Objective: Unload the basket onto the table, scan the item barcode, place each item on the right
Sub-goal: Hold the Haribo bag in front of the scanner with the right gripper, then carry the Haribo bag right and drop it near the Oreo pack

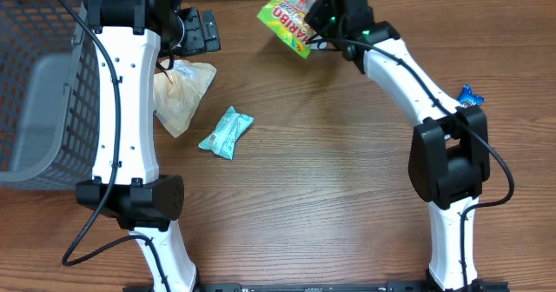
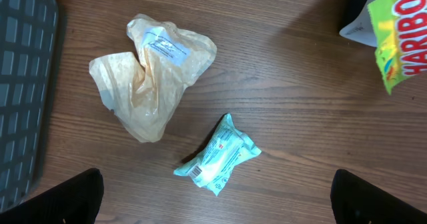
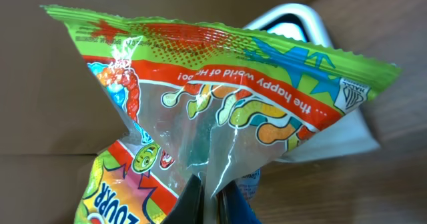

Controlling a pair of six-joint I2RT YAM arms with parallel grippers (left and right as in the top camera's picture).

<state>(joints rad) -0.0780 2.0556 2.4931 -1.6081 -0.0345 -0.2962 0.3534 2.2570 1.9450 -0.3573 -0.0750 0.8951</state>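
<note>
Table (image 1: 330, 179): brown wood-grain top, grain running left to right in the overhead view; evenly lit, faint sheen.

Basket (image 1: 43, 92) on table (image 1: 330, 188) at left edge, plastic bag (image 1: 182, 96) just right of it, packet (image 1: 226, 133) near bag's right and nearer the front, candy bag (image 1: 294, 16) at far side, small wrapper (image 1: 470, 94) far right.

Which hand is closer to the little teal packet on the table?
Left. The left hand hangs open just beyond the teal packet, near the crumpled bag; the right hand is farther off to the right, pinching the Haribo bag.
</note>
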